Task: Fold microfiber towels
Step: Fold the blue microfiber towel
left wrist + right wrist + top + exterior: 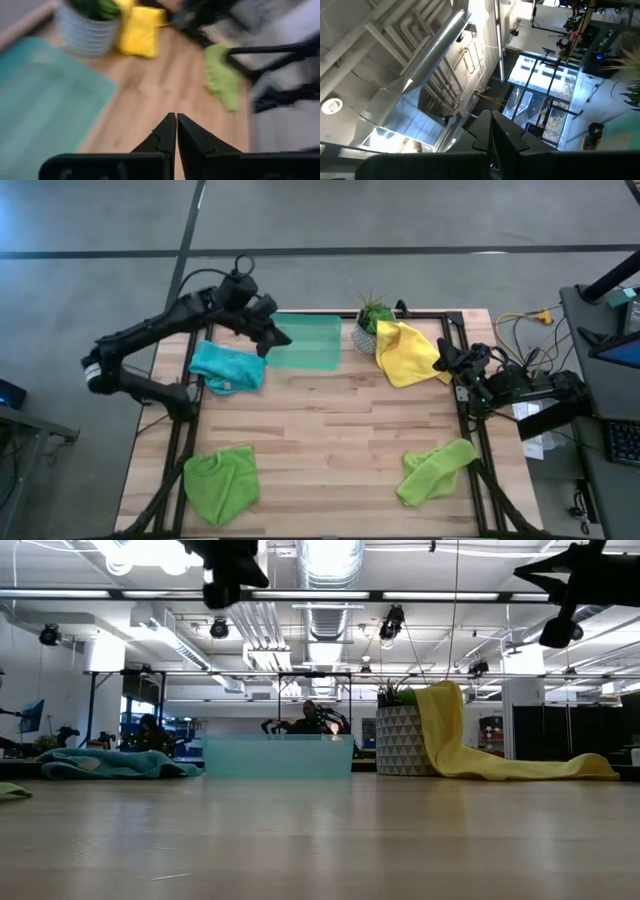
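**Teal towel lies nearest the left gripper**

The left gripper [275, 337], fingers pressed together and empty, hangs over the green tray [305, 342]. The teal towel [228, 367] lies crumpled just beside it, toward the table's [330, 430] left edge. The right gripper [445, 362], also closed and empty, sits at the yellow towel's [405, 352] outer edge. Two lime green towels [222, 483] lie at the near corners.

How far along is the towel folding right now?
Nothing looks folded. The teal towel, yellow towel draped on the plant pot, and both green towels lie rumpled. Nothing is in hand: the left gripper hangs shut over the tray, the right gripper shut by the yellow towel. All four remain.
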Robot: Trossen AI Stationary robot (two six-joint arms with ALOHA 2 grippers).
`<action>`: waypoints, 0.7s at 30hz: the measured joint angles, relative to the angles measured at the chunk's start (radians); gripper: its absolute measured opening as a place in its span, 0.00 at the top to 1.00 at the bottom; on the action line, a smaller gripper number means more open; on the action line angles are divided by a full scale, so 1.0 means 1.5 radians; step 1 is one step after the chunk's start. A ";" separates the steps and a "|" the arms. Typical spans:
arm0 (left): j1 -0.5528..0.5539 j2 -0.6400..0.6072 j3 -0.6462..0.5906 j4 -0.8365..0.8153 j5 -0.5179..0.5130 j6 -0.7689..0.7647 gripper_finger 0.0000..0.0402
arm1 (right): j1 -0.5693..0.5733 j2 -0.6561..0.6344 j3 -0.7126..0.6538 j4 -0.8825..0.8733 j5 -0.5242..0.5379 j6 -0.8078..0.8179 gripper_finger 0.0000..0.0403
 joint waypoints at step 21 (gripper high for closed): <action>0.136 0.046 -0.210 -0.079 -0.156 0.127 0.96 | 0.000 0.008 0.000 0.001 0.114 -0.034 0.98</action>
